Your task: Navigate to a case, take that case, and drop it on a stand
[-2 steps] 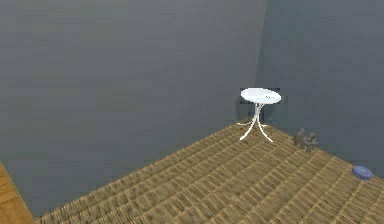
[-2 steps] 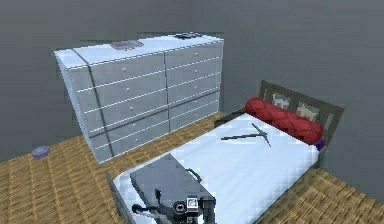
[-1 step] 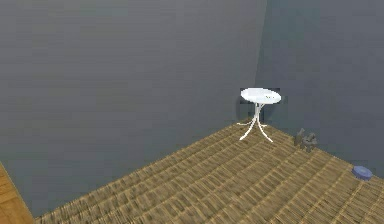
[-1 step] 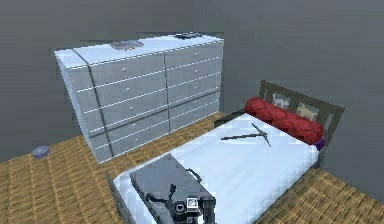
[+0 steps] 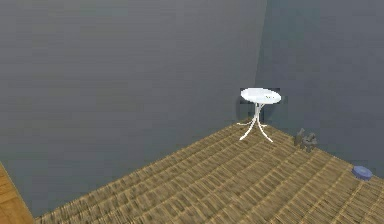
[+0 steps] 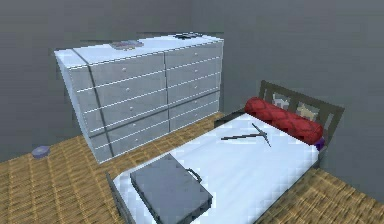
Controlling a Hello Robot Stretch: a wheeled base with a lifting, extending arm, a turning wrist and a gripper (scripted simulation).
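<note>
A grey case (image 6: 170, 190) with a dark handle lies flat on the white bed (image 6: 250, 160), near its foot end at the arm side view's bottom. A small white round stand (image 5: 260, 97) on thin curved legs is in the room's corner, at the forward view's right.
A wide grey dresser (image 6: 140, 90) with small items on top stands behind the bed. Red pillows (image 6: 285, 120) lean on the dark headboard, and a thin dark object (image 6: 247, 135) lies on the sheet. A small dark thing (image 5: 307, 139) and a blue dish (image 5: 362, 172) sit on the woven floor.
</note>
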